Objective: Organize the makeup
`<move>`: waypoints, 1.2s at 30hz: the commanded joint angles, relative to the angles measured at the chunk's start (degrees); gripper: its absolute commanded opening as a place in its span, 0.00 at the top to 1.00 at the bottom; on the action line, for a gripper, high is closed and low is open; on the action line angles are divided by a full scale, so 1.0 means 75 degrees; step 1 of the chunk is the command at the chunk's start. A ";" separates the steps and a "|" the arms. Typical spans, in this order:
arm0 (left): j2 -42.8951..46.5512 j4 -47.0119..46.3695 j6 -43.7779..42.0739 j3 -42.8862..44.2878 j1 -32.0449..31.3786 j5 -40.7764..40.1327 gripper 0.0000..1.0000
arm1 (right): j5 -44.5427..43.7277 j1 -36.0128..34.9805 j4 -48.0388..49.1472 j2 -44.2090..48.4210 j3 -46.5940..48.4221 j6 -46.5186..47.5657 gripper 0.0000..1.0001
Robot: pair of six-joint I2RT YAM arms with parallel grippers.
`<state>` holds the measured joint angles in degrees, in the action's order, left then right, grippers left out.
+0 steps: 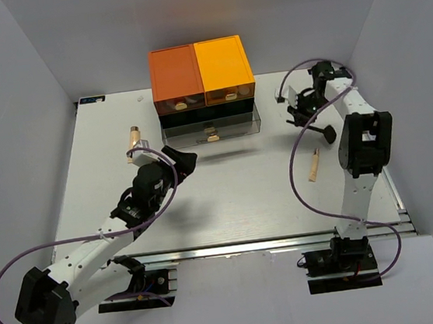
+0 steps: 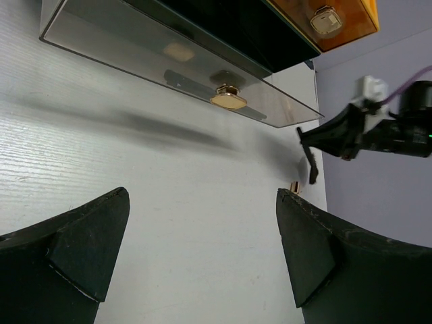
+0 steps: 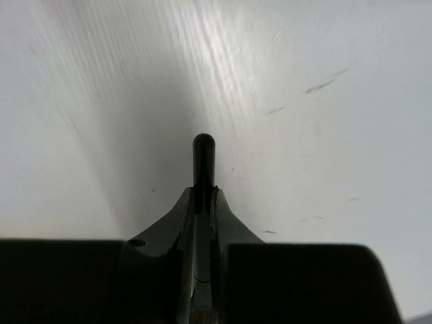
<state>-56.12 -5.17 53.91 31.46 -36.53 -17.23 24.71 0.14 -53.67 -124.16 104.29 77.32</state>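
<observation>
My right gripper [image 3: 203,192] is shut on a thin black stick [image 3: 203,152], whose rounded tip pokes out past the fingertips above the white table. From above, that gripper [image 1: 305,113] hangs at the right of the table, with the black stick [image 1: 321,131] hanging below it. In the left wrist view the stick [image 2: 312,169] hangs down from the right gripper. My left gripper [image 1: 180,161] stands wide open and empty, in front of the drawer box's left end; its fingers [image 2: 88,243] frame bare table. One beige tube [image 1: 133,134] lies at the left, another beige tube [image 1: 312,165] at the right.
The orange-and-dark drawer box [image 1: 200,70] stands at the back centre. Its lowest clear drawer [image 1: 211,128] is pulled out, with a gold knob [image 2: 228,100] in front. Grey walls close in on both sides.
</observation>
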 commanded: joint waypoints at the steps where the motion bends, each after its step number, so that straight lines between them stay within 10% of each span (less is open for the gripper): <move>1: 0.0263 -0.0049 -0.0157 0.0223 0.0008 -0.0163 0.02 | 0.1415 -0.0335 0.0405 0.1599 0.0028 -0.1249 1.00; 13: 0.0931 0.0162 -0.0333 0.0094 -0.0004 -0.0585 0.02 | 0.1897 -0.3146 0.1529 0.3394 0.1330 -0.3110 1.00; 17: 0.1095 0.0197 -0.0321 0.0024 -0.0004 -0.0597 0.02 | 0.1255 -0.4117 0.3865 0.3394 0.0347 -0.3803 1.00; 29: 0.1845 0.0560 -0.0157 -0.0211 0.0008 -0.0924 0.02 | -0.0728 -0.4671 0.6255 0.2363 -0.0757 -0.4274 1.00; 31: 0.1869 0.0560 -0.0168 -0.0246 -0.0004 -0.0948 0.02 | -0.0705 -0.4671 0.6137 0.2351 -0.0838 -0.4146 0.74; 36: 0.1682 0.0396 -0.0262 -0.0222 -0.0004 -0.0878 0.02 | -0.0658 -0.4671 0.5949 0.2422 -0.1131 -0.3934 0.59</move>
<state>-42.94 -1.76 52.45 30.35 -36.53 -23.44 20.43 -34.81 -11.44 -108.05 96.82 47.00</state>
